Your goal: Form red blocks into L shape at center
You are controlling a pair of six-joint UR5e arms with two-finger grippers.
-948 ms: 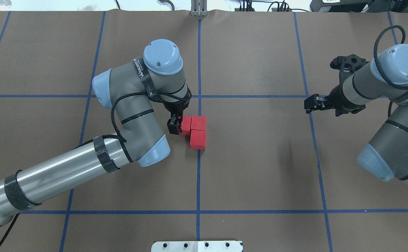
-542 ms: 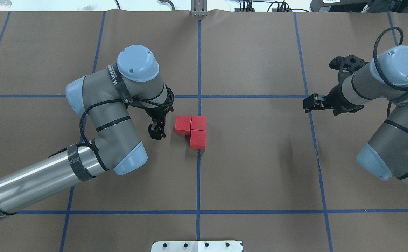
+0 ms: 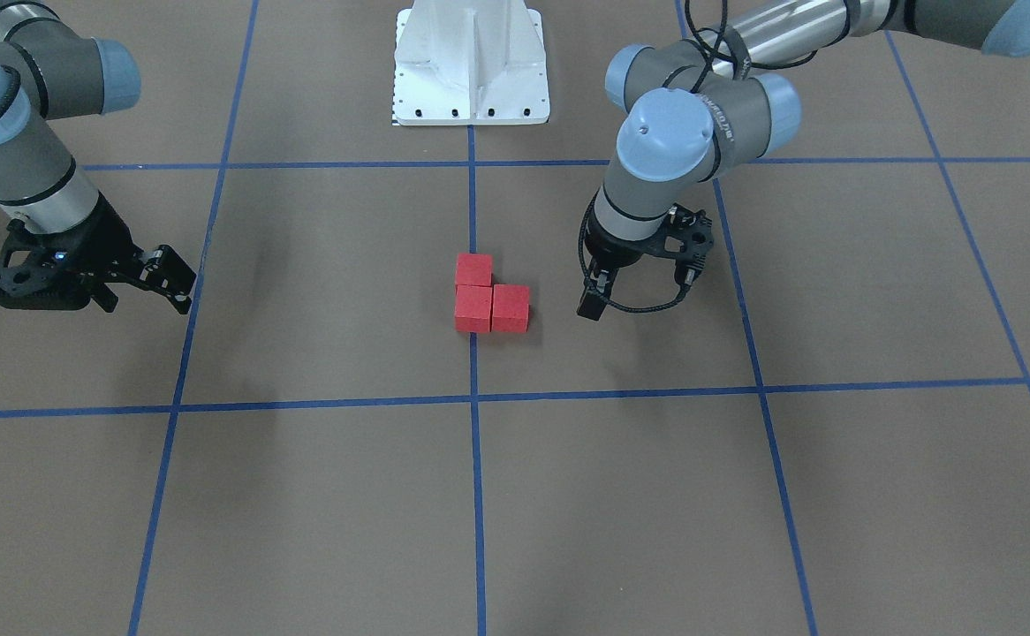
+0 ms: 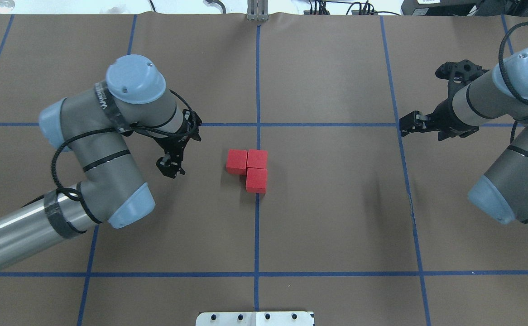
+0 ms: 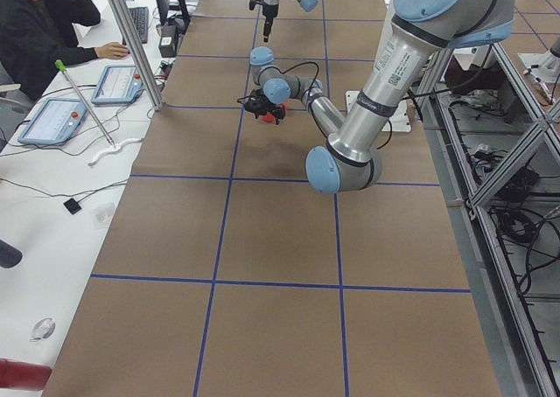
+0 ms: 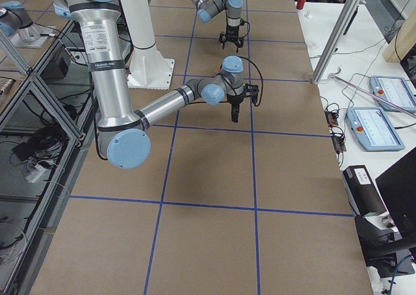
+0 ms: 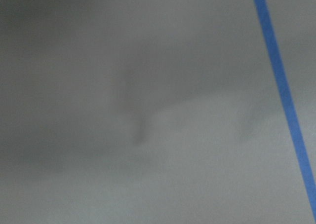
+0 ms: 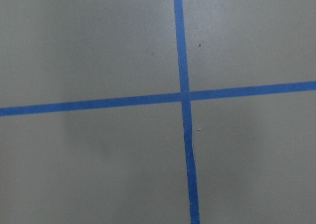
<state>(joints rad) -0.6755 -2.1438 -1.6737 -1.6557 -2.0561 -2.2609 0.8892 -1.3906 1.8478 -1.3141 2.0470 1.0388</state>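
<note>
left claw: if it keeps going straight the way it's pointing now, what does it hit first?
Most likely the bare brown floor. The left claw points steeply down, well clear of the red blocks, and its wrist view shows only brown surface and blue tape. Height above the floor is unclear.

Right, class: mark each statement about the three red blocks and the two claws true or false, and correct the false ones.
1. The red blocks touch in an L. True.
2. The left claw grips a block. False: it holds nothing and is apart from them.
3. The blocks sit by the middle blue tape line. True.
4. The right claw hovers over the blocks. False: it is far off to the side.
</note>
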